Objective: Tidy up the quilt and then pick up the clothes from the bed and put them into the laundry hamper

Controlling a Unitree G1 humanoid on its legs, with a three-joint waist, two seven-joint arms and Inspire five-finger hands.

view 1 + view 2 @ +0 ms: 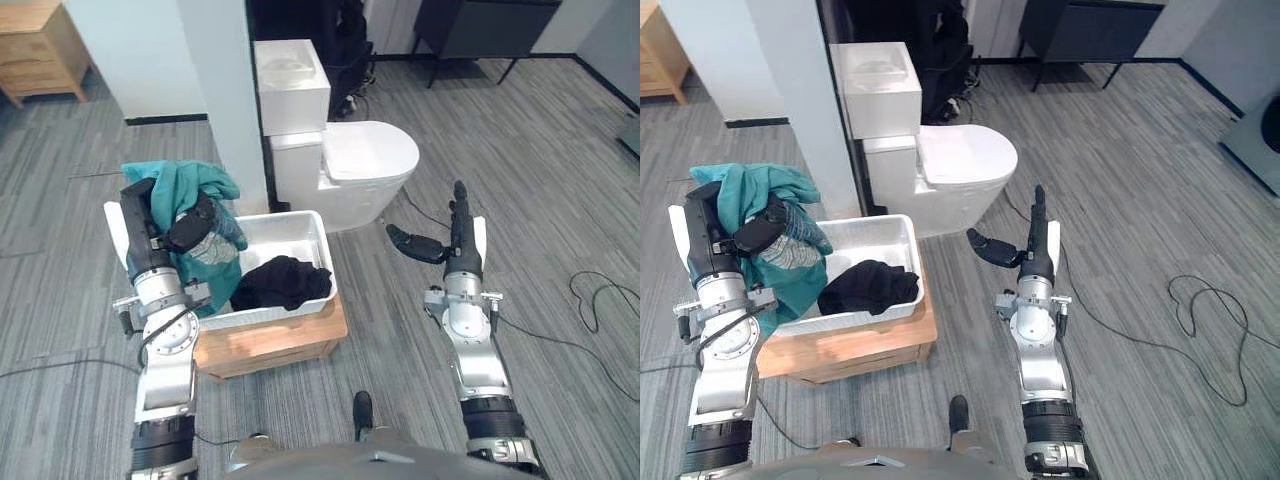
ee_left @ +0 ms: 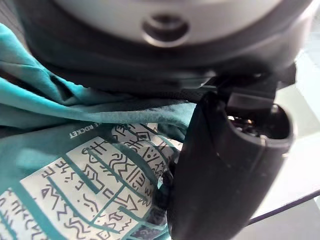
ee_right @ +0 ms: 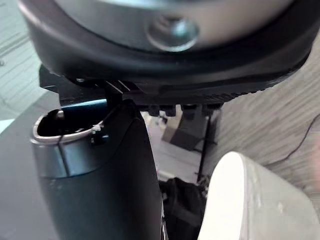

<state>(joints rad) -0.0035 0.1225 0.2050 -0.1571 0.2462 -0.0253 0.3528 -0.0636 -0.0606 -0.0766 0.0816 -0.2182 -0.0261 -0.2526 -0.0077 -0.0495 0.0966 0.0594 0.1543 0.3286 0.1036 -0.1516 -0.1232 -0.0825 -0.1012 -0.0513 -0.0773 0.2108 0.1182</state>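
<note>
My left hand (image 1: 152, 225) is shut on a teal garment (image 1: 200, 195) with a white patterned print (image 2: 75, 190), held up over the left end of a white tub (image 1: 300, 232) that serves as the hamper. The cloth drapes down over the tub's left rim. A black garment (image 1: 283, 280) lies inside the tub. My right hand (image 1: 455, 235) is raised to the right of the tub, fingers straight, thumb spread, holding nothing.
The tub rests on a low wooden stand (image 1: 270, 340). A white toilet (image 1: 350, 160) stands just behind it, beside a pale pillar (image 1: 225, 90). A wooden cabinet (image 1: 40, 45) is at the far left and a dark table (image 1: 480, 25) at the back right.
</note>
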